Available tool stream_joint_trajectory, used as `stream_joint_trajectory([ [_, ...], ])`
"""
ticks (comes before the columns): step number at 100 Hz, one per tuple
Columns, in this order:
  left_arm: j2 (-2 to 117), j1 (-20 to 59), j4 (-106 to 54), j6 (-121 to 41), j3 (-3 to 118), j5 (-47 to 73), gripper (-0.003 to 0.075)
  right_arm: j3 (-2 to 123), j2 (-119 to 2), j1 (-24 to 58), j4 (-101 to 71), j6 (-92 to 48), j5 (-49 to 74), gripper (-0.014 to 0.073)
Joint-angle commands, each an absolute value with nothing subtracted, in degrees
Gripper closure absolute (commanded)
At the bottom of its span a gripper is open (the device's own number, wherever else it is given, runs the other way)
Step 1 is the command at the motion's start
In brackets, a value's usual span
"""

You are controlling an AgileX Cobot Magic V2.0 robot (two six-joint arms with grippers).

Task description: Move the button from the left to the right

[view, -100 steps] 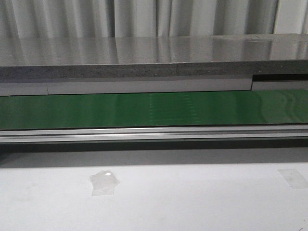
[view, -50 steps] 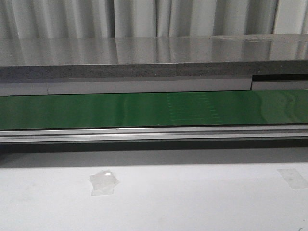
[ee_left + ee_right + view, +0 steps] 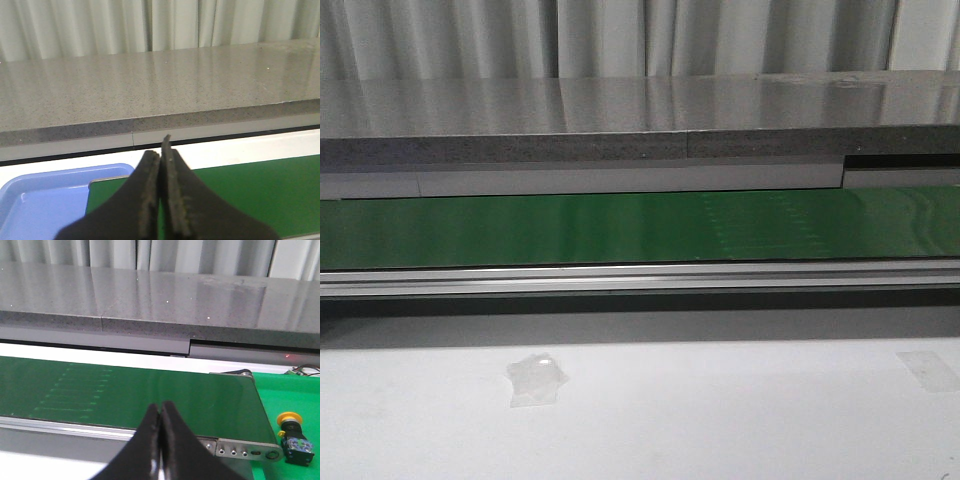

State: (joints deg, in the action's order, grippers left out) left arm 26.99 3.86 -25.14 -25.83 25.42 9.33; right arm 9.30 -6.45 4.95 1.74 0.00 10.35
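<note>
The button (image 3: 293, 434), a yellow round cap on a dark blocky body, lies on a bright green surface just past the belt's end in the right wrist view. It is out of the front view. My right gripper (image 3: 160, 407) is shut with nothing in it, over the near edge of the green belt (image 3: 125, 395), well apart from the button. In the left wrist view my left gripper (image 3: 161, 150) is shut and empty too, above the other end of the belt (image 3: 240, 195). Neither gripper shows in the front view, where the belt (image 3: 520, 230) carries nothing.
A blue tray (image 3: 40, 200) sits by the belt's end near my left gripper. A grey stone counter (image 3: 640, 110) runs behind the belt, curtains beyond it. The belt's metal rail (image 3: 640, 278) fronts a white table (image 3: 720, 420) with tape patches (image 3: 534, 378).
A faint pale ladder-like mark on the belt has slid to the right across the front view. Nothing else has shifted there.
</note>
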Motion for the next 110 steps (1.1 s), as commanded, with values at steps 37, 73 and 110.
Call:
stream_joint_trajectory([
  [37, 27.2, 4.2, -25.9, -25.7, 27.1, 5.2, 0.074, 0.6, 1.7, 5.0, 1.8, 2.1, 3.3, 0.0662],
  [73, 27.2, 4.2, -25.9, -25.7, 27.1, 5.2, 0.074, -0.7, 1.7, 5.0, 1.2, 2.1, 3.5, 0.0662],
  [110, 27.2, 4.2, -25.9, -25.7, 27.1, 5.2, 0.074, -0.7, 1.7, 5.0, 1.2, 2.1, 3.5, 0.0662],
])
